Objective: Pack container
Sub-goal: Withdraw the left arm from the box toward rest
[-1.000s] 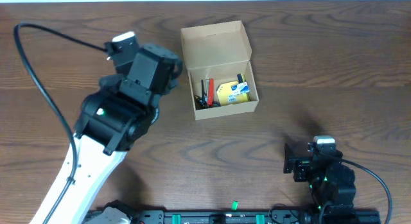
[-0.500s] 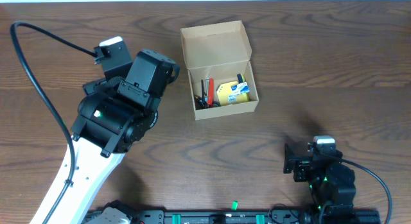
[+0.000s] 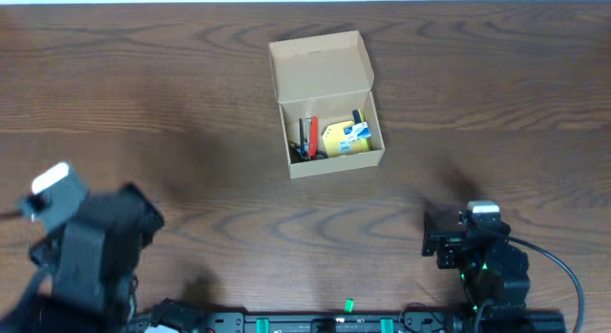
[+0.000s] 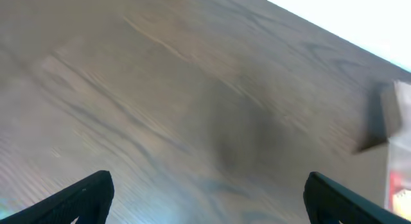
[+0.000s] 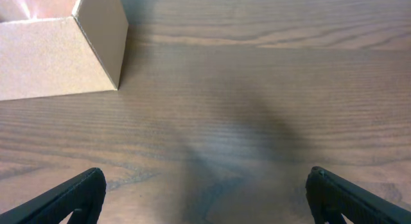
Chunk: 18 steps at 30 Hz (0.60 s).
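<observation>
Dark wood-grain table (image 3: pixel 496 94) carries an open cardboard container (image 3: pixel 320 61) near its middle

You have the box (image 3: pixel 339 161) standing on the table (image 3: pixel 496 94), toward the far middle, with its lid (image 3: pixel 320 64) folded open behind it. Inside, pens (image 3: pixel 307 137) stand at the left and a pad (image 3: pixel 336 140) sits to their right. The left end effector (image 4: pixel 209 198) hangs over the near left corner, well apart from the box. The right end effector (image 5: pixel 205 195) is at the near right, with the box ahead on its left.
</observation>
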Available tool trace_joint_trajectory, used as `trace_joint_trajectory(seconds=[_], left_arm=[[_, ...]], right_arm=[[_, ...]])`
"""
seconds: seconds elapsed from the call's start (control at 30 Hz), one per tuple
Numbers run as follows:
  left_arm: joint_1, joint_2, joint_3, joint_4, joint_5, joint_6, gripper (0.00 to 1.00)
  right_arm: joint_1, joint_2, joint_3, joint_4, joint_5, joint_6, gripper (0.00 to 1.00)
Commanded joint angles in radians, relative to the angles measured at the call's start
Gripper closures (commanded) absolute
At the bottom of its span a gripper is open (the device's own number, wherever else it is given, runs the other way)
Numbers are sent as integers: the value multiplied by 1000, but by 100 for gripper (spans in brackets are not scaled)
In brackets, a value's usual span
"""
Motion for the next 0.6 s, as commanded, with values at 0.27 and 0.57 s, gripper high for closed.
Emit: trace_joint_trajectory(seconds=[0.27,0.57], left_arm=[[7,183,-270,475,344,55,5],[123,509,-165,645,583,10,5]], right_arm=[[-5,92,111,154,-209,311,1],[-5,706,506,196,-190,217,1]])
